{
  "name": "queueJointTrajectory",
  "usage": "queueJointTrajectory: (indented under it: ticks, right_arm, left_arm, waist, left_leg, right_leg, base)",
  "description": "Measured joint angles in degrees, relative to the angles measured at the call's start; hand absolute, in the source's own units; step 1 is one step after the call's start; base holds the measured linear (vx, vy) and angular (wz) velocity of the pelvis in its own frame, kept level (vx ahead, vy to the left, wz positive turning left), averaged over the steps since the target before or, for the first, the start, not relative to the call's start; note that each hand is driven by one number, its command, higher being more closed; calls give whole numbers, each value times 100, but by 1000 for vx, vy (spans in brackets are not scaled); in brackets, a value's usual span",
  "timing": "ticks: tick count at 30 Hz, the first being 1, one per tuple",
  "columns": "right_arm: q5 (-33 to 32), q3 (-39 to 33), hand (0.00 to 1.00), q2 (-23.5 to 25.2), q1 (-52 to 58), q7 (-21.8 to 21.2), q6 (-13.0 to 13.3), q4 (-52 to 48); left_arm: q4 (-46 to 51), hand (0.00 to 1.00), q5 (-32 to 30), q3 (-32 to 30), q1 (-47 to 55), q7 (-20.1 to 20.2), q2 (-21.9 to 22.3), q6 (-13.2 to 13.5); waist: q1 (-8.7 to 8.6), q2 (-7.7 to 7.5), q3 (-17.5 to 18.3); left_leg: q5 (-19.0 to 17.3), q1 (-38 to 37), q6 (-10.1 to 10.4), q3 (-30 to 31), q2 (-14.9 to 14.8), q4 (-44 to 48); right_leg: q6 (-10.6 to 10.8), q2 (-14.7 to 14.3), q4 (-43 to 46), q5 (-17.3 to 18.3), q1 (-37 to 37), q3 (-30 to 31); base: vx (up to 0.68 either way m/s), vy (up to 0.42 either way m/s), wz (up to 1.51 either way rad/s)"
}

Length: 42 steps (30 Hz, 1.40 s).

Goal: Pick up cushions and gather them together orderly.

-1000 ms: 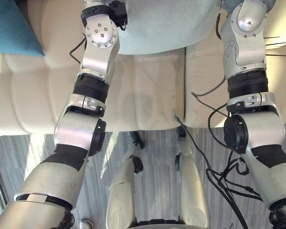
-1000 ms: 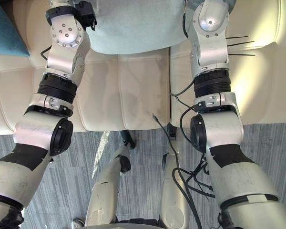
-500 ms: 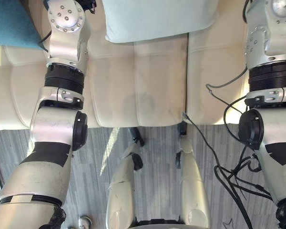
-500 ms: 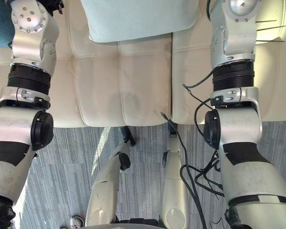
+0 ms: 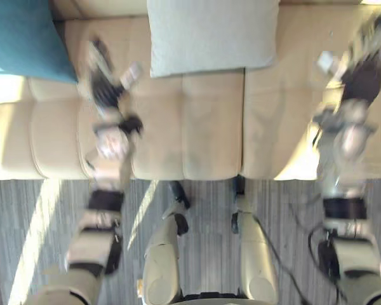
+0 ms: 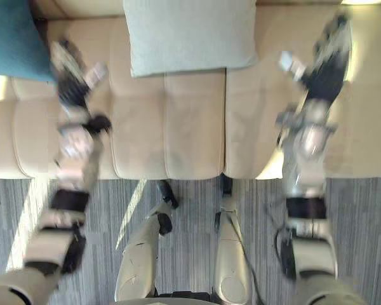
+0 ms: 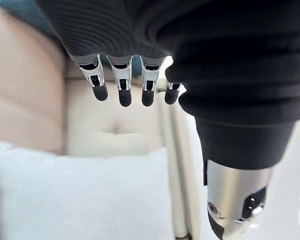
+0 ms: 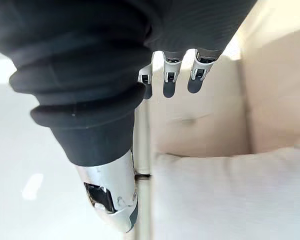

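Pale cushion (image 5: 213, 35) lies far centre on the sofa (image 5: 209, 127); teal cushion (image 5: 22, 38), far left, is cut off. Left hand (image 5: 106, 86) and right hand (image 5: 363, 73) — blurred — hover with straight fingers, empty.

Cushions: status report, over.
Left hand and right hand open, empty, over sofa. Pale cushion at backrest between them; teal cushion left of it, apart. Nothing in the way.
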<state>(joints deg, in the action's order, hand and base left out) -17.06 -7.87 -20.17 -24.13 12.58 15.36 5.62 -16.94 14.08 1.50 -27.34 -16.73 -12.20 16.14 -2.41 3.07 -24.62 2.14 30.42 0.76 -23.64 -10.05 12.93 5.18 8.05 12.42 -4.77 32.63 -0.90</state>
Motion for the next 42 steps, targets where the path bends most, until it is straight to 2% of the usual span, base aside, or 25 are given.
queueJointTrajectory:
  ticks: [2,3,4,6,8,11,14,18,21,22,23,24,25,26,27,28,29,30,31,32,35,36,38,41,42]
  right_arm:
    - [682,172,0,372,1218,-279,-21,5]
    - [868,195,0,454,1422,-335,-23,53]
    - [1204,218,0,702,1970,-508,-32,435]
    - [1514,211,0,836,2352,-629,-71,1070]
    - [1765,214,0,868,2758,-807,-173,2313]
    - [1819,119,0,853,2923,-920,-279,3399]
    - [1951,6,0,833,2980,-945,-353,3855]
    - [2128,-19,0,774,3013,-1015,-444,3860]
    - [2199,22,0,761,3012,-1013,-458,3856]
    - [2198,57,0,770,3014,-1010,-459,3857]
    - [2197,205,0,847,2945,-1010,-469,3835]
    - [2198,380,0,957,3079,-1018,-461,3807]
    - [2197,446,0,999,3122,-1022,-461,3808]
    - [2199,640,0,1059,3134,-1042,-462,3876]
    - [2198,719,0,1082,3125,-1047,-459,3880]
    - [2199,752,0,1059,3039,-1030,-463,3896]
    - [2195,717,0,990,2881,-994,-464,3882]
    - [2184,709,0,953,2792,-967,-453,3844]
    - [2168,726,0,924,2535,-928,-435,3833]
    - [2163,716,0,829,2405,-900,-462,3871]
    - [2158,583,0,842,2407,-890,-470,3891]
    - [2159,540,0,825,2450,-888,-470,3895]
    - [2169,542,0,728,2450,-892,-473,3907]
    - [2194,537,0,658,2417,-888,-486,3908]
    - [2200,507,0,648,2459,-889,-507,3905]
  left_arm:
    - [-5,0,-134,236,1239,345,426,-12]
    - [-29,0,-137,268,1442,432,445,-12]
    - [-224,0,-187,283,1959,635,476,-15]
    - [-589,0,-329,267,2350,798,472,-13]
    - [-1371,0,-506,209,2790,974,460,-44]
    - [-2136,0,-824,-11,3132,1075,422,-146]
    - [-2497,0,-1037,-229,3338,1170,370,-260]
    - [-2554,0,-1155,-304,3609,1178,210,-262]
    - [-2527,0,-1149,-348,3511,1168,214,-264]
    - [-2520,0,-1149,-363,3509,1167,232,-264]
    - [-2505,0,-1150,-440,3518,1162,267,-256]
    - [-2493,0,-1151,-423,3550,1162,246,-280]
    - [-2466,0,-1151,-422,3578,1162,243,-310]
    - [-2376,0,-1151,-421,3696,1161,242,-334]
    - [-2358,0,-1151,-422,3746,1160,235,-341]
    - [-2361,0,-1150,-440,3710,1141,257,-388]
    - [-2360,0,-1151,-398,3665,1135,446,-445]
    - [-2345,0,-1150,-357,3664,1133,547,-437]
    - [-2400,0,-1150,-328,3571,1132,599,-451]
    - [-2552,0,-1150,-300,3413,1123,712,-491]
    - [-2540,0,-1153,-281,3392,1069,767,-461]
    - [-2539,0,-1153,-283,3433,1046,763,-458]
    - [-2535,0,-1151,-293,3487,1041,761,-441]
    - [-2542,0,-1150,-292,3527,1042,761,-442]
    - [-2543,0,-1149,-279,3519,1040,752,-442]
  waist:
    - [21,-45,45]
    - [19,-60,75]
    - [19,-99,272]
    - [19,-108,472]
    - [13,-109,875]
    - [1,-135,1143]
    - [-12,-159,1201]
    - [6,-263,1253]
    - [1,-366,1248]
    - [4,-351,1266]
    - [15,-359,1271]
    - [6,-456,1299]
    - [19,-502,1328]
    - [35,-676,1440]
    - [47,-746,1481]
    - [73,-824,1497]
    - [198,-576,1529]
    - [305,-476,1555]
    - [324,-480,1493]
    - [258,-255,1344]
    - [205,-181,1290]
    - [165,-169,1297]
    - [173,-116,1310]
    - [174,-24,1300]
    - [159,38,1331]
  left_leg:
    - [-61,-297,39,-2,-5,-9]
    - [-68,-351,47,5,-2,-20]
    - [-72,-513,51,11,30,-96]
    - [-48,-759,82,66,106,-186]
    - [-54,-1185,89,151,208,-375]
    - [-57,-1612,92,149,255,-556]
    - [-83,-2002,122,56,299,-645]
    - [-193,-2321,184,-186,284,-576]
    - [-489,-2065,99,-209,51,145]
    - [-501,-2038,88,-226,-46,166]
    - [-518,-1974,50,-279,-215,309]
    - [-521,-1980,41,-158,-226,425]
    - [-516,-1968,41,-134,-224,457]
    - [-451,-1859,129,-45,-232,599]
    - [-409,-1750,161,17,-237,697]
    - [-326,-1558,243,144,-311,824]
    - [-172,-1356,334,302,-437,611]
    - [-75,-1258,355,343,-517,387]
    - [222,-1072,393,303,-494,200]
    - [223,-1022,416,385,-575,142]
    - [151,-1033,467,476,-565,452]
    - [-7,-1115,383,492,-452,916]
    - [-642,-1279,466,826,-141,1375]
    - [-1155,-1676,556,1252,156,1166]
    - [-1293,-1956,541,1297,211,754]
  right_leg:
    - [-29,-1,73,172,-271,-46]
    - [-35,-1,81,196,-322,-53]
    - [-6,0,125,279,-438,-75]
    - [22,18,122,345,-665,-99]
    - [45,57,-33,417,-1120,-218]
    - [79,58,-296,389,-1561,-206]
    - [90,53,-373,382,-1868,-90]
    - [106,2,-236,376,-1929,256]
    - [166,-42,300,389,-1666,281]
    - [185,-95,284,343,-1668,285]
    - [-25,-96,1774,952,-1316,212]
    - [70,-31,3398,1405,-1161,147]
    - [106,-2,3790,1464,-1174,133]
    - [175,60,4262,1515,-1323,146]
    - [222,100,4275,1682,-1456,162]
    - [232,-12,3893,1936,-1505,55]
    - [155,-300,3190,2037,-1563,-19]
    - [62,-413,2794,2214,-1652,-53]
    - [-401,-419,2213,2609,-1629,-175]
    - [-441,-529,2141,2438,-1599,-261]
    - [-600,-585,1916,2193,-1535,-201]
    - [-624,-590,1772,2077,-1524,-85]
    - [-515,-652,1432,1780,-1451,235]
    - [-403,-815,1142,1486,-1417,586]
    - [-348,-877,1131,1435,-1401,703]
  base:
    - [49,-67,7]
    - [59,-66,6]
    - [47,-42,7]
    - [104,-34,14]
    - [135,-7,16]
    - [117,19,-5]
    - [60,39,-25]
    - [-6,16,-40]
    - [-102,-24,-17]
    - [-192,-69,-13]
    - [-162,-126,14]
    - [-145,-155,22]
    - [-121,-240,37]
    - [-101,-235,28]
    - [-155,-305,25]
    - [-208,-233,-7]
    - [-238,-193,-39]
    - [-384,-210,-68]
    - [-431,-232,-40]
    - [-430,-217,-21]
    - [-243,-78,-18]
    - [-191,-68,-41]
    - [-131,-15,-63]
    - [-56,65,-75]
    - [-42,104,-65]
